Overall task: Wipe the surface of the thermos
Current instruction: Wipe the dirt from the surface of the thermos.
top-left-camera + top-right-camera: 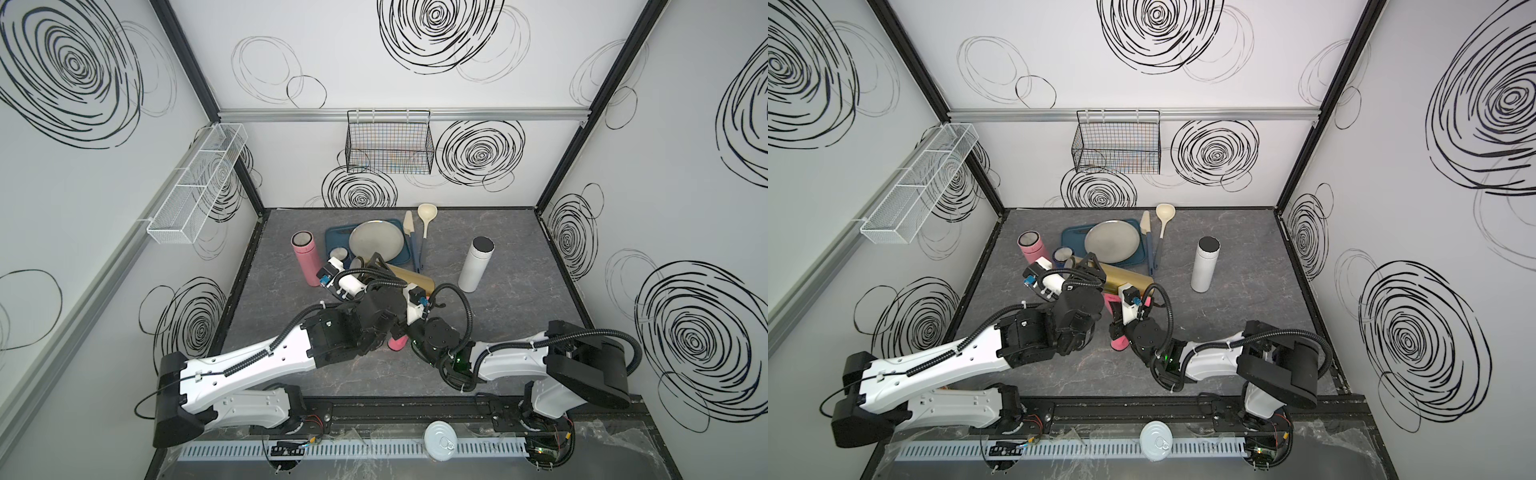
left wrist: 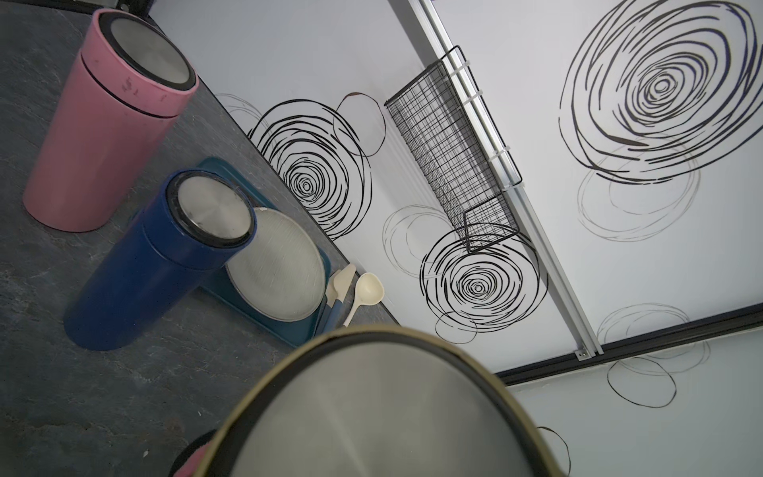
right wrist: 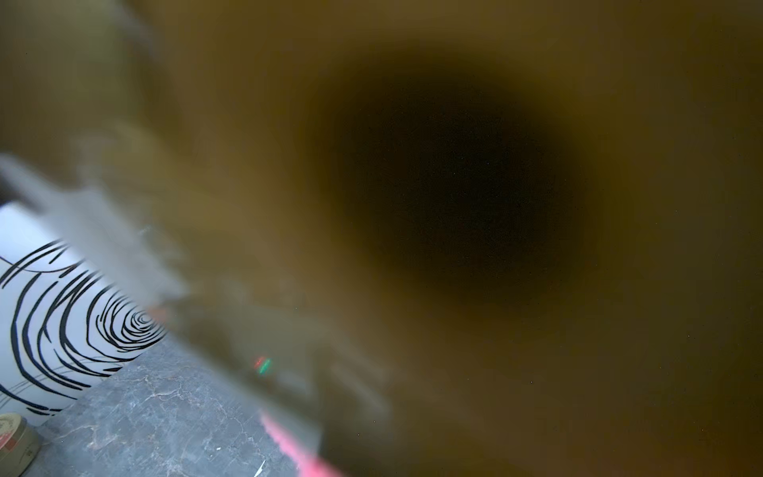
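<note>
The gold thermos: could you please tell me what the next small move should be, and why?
Probably a short stroke of the pink cloth along the gold thermos: the left pincer grips it tilted, and the right wrist view shows its side filling the frame with the cloth close by.

At the back of the table, locate a teal tray carrying a round metal plate. A cream spatula and a cream ladle lie just beside it, on the side toward an upright white thermos that stands well apart. On the tray's opposite side, note an upright pink thermos and a blue thermos just beside the tray's corner. Note also a black wire basket hung on the back wall rail, a white mesh basket on the side wall, and a white pull-tab can on the front ledge.
</note>
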You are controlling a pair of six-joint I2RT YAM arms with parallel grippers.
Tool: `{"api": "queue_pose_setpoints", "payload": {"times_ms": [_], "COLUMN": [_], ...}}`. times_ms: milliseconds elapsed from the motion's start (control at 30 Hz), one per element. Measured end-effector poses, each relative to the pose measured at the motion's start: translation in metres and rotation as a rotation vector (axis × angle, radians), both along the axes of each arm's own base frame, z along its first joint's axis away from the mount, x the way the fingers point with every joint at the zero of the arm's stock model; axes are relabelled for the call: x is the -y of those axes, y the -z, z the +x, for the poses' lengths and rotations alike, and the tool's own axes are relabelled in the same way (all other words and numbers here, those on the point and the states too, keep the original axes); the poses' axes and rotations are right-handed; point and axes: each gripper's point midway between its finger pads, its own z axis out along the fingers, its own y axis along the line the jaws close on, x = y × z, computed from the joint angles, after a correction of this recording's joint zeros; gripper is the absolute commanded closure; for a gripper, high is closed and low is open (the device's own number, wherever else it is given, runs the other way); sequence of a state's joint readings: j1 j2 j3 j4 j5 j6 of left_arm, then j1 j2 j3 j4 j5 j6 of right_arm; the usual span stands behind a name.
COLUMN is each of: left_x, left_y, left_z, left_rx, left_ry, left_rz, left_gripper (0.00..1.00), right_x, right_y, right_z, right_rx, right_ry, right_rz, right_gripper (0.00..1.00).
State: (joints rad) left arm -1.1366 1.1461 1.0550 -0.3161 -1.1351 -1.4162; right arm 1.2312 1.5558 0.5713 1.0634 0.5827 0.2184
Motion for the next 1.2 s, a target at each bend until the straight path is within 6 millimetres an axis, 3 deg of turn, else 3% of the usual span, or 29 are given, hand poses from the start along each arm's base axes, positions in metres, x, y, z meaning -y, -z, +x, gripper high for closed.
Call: {"api": "queue_pose_setpoints", "payload": {"times_ms": [267, 333, 433, 600, 667, 767, 900, 967, 1100, 1200], "left_x": [-0.003, -0.003, -0.001, 0.007, 0.01, 0.015, 0.022, 0.026, 0.035, 0.037], "left_y": [-0.009, -0.01, -0.008, 0.001, 0.0, -0.007, -0.012, -0.01, -0.003, 0.004], "left_z": [0.003, 0.003, 0.004, 0.003, 0.004, 0.007, 0.015, 0.018, 0.016, 0.015], "left_rx": [0.024, 0.026, 0.02, 0.013, 0.025, 0.049, 0.073, 0.091, 0.133, 0.161], "left_ry": [-0.03, -0.03, -0.016, 0.027, 0.042, 0.069, 0.136, 0.18, 0.269, 0.313], "left_rz": [-0.058, -0.06, -0.039, 0.029, 0.049, 0.089, 0.163, 0.194, 0.258, 0.315], "left_gripper": [1.0, 1.0, 1.0, 1.0, 1.0, 1.0, 1.0, 1.0, 1.0, 1.0], "right_x": [-0.036, -0.037, -0.03, 0.011, 0.018, 0.015, 0.003, 0.002, 0.007, 0.022], "right_y": [-0.046, -0.047, -0.036, 0.005, 0.007, -0.012, -0.057, -0.067, -0.048, -0.011], "right_z": [-0.001, -0.002, -0.004, -0.009, -0.012, -0.024, -0.037, -0.037, -0.038, -0.038], "right_rx": [0.056, 0.063, 0.058, 0.01, 0.003, 0.022, 0.067, 0.074, 0.045, -0.002], "right_ry": [-0.06, -0.063, -0.058, -0.007, -0.005, -0.045, -0.115, -0.123, -0.124, -0.096], "right_rz": [0.06, 0.06, 0.042, -0.039, -0.056, -0.041, 0.041, 0.065, 0.047, -0.011], "right_gripper": [1.0, 1.0, 1.0, 1.0, 1.0, 1.0, 1.0, 1.0, 1.0, 1.0]}}
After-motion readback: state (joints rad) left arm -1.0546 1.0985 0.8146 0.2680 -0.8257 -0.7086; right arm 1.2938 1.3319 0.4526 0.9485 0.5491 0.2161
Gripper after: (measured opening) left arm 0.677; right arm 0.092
